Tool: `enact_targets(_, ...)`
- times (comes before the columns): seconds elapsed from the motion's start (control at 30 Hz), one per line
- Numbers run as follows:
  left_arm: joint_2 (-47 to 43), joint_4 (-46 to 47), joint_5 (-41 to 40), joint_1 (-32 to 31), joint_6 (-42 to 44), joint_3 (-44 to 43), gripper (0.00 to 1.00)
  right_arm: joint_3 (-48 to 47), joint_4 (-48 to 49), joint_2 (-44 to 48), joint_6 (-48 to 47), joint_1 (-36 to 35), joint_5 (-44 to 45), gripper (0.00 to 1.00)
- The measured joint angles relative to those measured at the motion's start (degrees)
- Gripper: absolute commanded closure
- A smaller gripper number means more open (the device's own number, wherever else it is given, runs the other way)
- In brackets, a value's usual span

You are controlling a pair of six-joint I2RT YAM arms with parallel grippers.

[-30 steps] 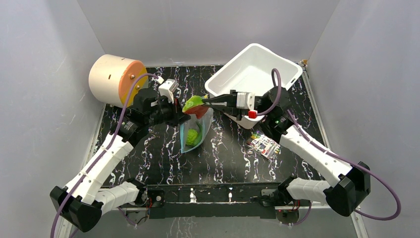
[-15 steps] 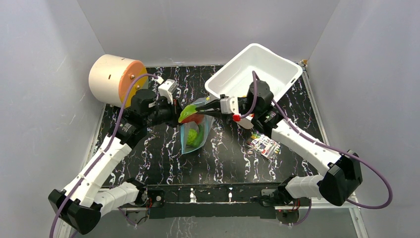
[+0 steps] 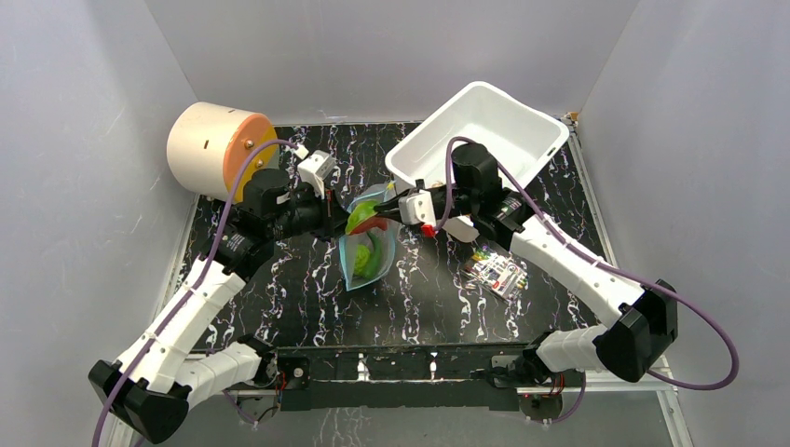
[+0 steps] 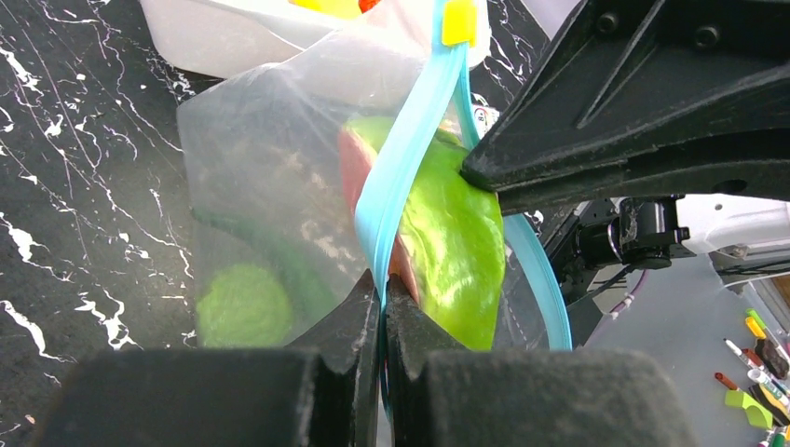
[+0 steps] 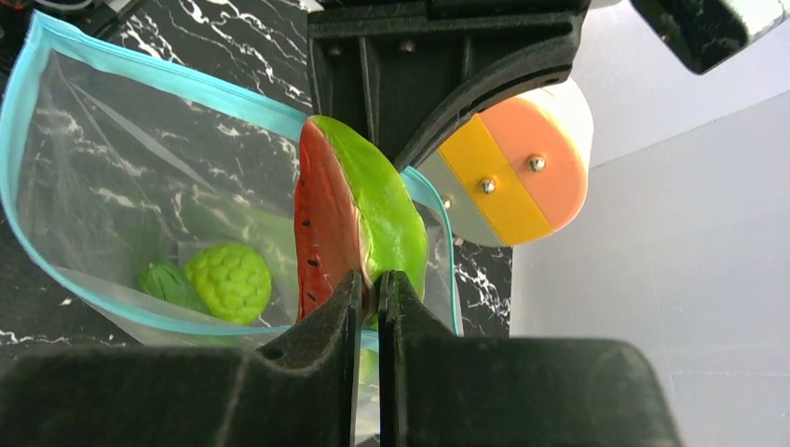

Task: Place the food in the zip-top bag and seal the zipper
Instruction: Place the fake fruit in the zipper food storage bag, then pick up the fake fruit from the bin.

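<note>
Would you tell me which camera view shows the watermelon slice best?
The right wrist view: the watermelon slice fills the centre, red face and green rind clear. The left wrist view shows mostly rind behind the zipper; the top view, a small patch.

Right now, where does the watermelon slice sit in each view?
Top external: watermelon slice centre, in the mouth of the zip-top bag.
Left wrist: slice centre-right, behind the blue zipper.
Right wrist: slice centre, held in the right jaws.
Shared landmark: the zip-top bag.
</note>
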State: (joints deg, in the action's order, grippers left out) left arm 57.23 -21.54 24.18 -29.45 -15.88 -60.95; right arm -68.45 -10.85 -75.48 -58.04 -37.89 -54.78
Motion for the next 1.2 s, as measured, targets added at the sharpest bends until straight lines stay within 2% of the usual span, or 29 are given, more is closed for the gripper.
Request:
enact_targets(0.03,0.0,0.0,0.0,0.0,0.1,0.0,1.00,-0.4,-1.2,0.0,-0.8,0.0,0.5,0.88)
enact_targets(0.13,0.1,0.0,0.0,0.0,0.3,0.1,1.00,-0.8,-4.0,0.0,-2.6,0.0,2.1,0.62)
enact_targets(0.2,0.1,0.0,0.0,0.0,0.3,0.1,1.00,-0.8,-5.0,-0.1,-3.1,0.0,3.1,0.56)
enact_targets(0.47,0.7,0.0,-1.1,0.0,0.7,0.1,1.00,-0.6,-1.7,0.3,3.6,0.0,3.9,0.55)
enact_targets(0.53,0.7,0.1,-2.1,0.0,0.9,0.1,1.00,1.2,3.6,1.2,9.9,0.0,3.9,0.57)
enact_targets(0.63,0.7,0.9,-4.2,0.0,1.8,1.1,1.00,7.0,17.7,4.1,24.0,0.0,6.7,0.56)
enact_targets(0.73,0.7,1.4,-8.0,0.0,3.8,3.3,1.00,11.7,30.2,6.5,38.3,0.0,12.8,0.54)
enact_targets(0.83,0.7,1.3,-12.8,0.0,6.0,4.1,1.00,11.6,34.7,6.9,48.9,0.0,22.0,0.53)
enact_targets(1.0,-0.9,2.8,-20.6,0.0,8.8,4.4,1.00,2.8,26.7,4.6,60.9,0.0,42.1,0.52)
enact_targets(1.2,-4.4,4.9,-26.9,0.0,10.7,8.0,1.00,-4.9,14.1,0.5,67.5,0.5,61.1,0.51)
